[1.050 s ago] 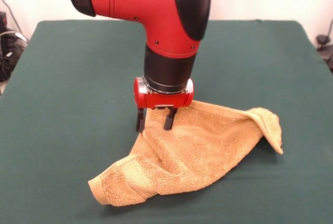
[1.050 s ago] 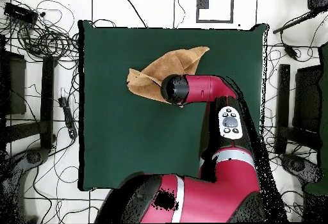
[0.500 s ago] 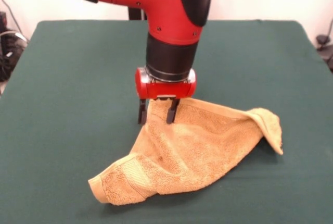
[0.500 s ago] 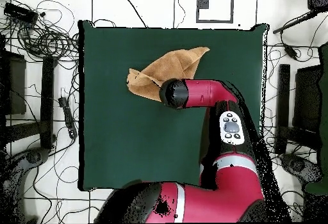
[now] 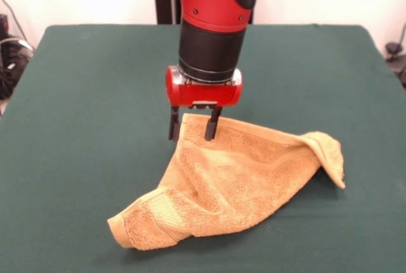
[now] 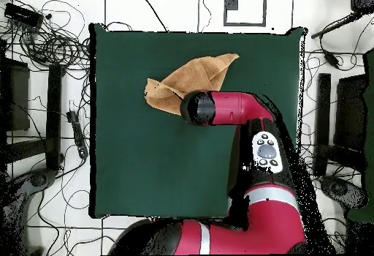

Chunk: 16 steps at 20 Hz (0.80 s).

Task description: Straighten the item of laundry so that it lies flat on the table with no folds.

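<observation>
While crumpled on the table [image 5: 76, 95], towel [image 5: 235, 184], claw [image 5: 193, 127] spread above

The tabletop [image 5: 82, 95] is seen close and low from across it in the front view; it is seen whole from straight above in the overhead view, cables around it. The tabletop is shared.

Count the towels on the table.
1. The golden-orange towel lies crumpled below the open gripper on the green table; none seem hidden.
</observation>
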{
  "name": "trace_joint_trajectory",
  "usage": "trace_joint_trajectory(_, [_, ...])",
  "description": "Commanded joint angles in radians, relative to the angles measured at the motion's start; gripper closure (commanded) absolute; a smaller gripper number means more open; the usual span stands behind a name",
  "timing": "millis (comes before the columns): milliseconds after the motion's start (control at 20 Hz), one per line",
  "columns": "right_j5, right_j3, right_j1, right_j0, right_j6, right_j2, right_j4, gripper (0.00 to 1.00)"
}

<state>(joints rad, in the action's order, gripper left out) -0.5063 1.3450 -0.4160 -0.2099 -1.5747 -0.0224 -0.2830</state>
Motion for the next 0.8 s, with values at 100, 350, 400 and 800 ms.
trace_joint_trajectory(100, [-0.063, 0.070, 0.020, 0.034, -0.134, -0.059, 0.043, 0.00])
trace_joint_trajectory(350, [-0.072, 0.060, 0.023, 0.038, -0.130, -0.060, 0.045, 0.00])
trace_joint_trajectory(400, [-0.069, 0.060, 0.026, 0.038, -0.131, -0.060, 0.045, 0.00])
trace_joint_trajectory(800, [-0.044, 0.028, 0.089, 0.037, -0.128, -0.049, 0.026, 0.00])
